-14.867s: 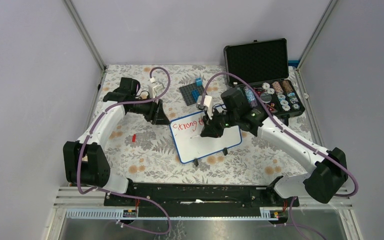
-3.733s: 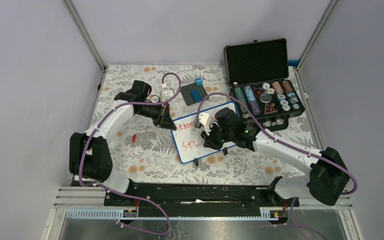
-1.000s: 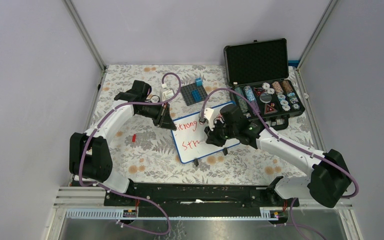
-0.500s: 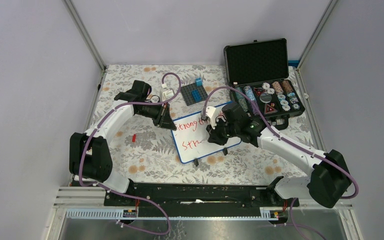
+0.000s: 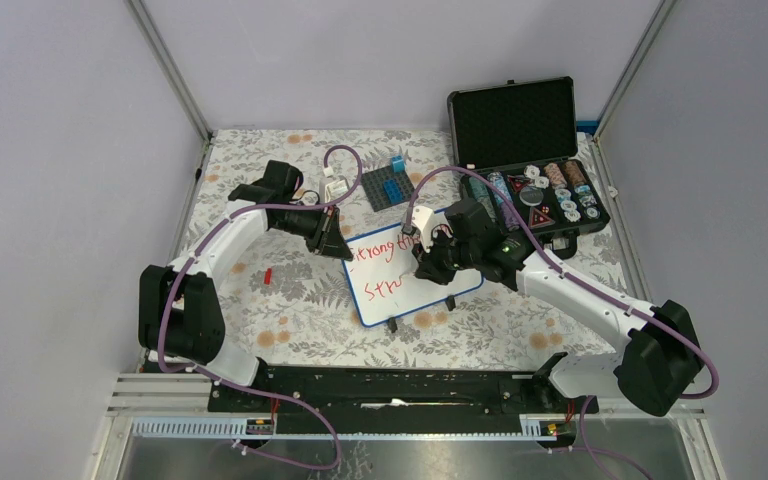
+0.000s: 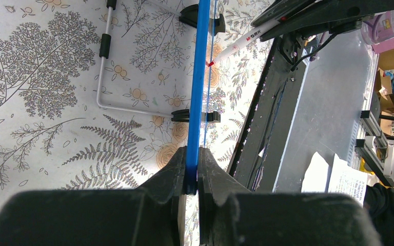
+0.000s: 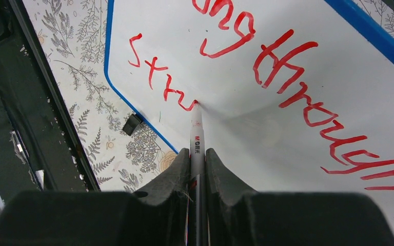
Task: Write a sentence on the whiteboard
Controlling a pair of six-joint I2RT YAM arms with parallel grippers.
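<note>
The whiteboard stands mid-table, white with a thin blue rim, and carries red handwriting in two lines. My left gripper is shut on the whiteboard's blue rim at its far-left corner. My right gripper is shut on a white marker, whose red tip touches the whiteboard at the end of the second line, which reads "Stru". In the top view my right gripper hovers over the board's middle.
An open black foam-lined case with poker chips stands at the back right. A grey baseplate with blue bricks lies behind the board. A small red piece lies on the floral cloth at left. The board's wire stand props it up from behind.
My right gripper has moved the marker rightward along the second line, adding red strokes after "Str". The left gripper has closed on the board's rim, and the board has not moved.
</note>
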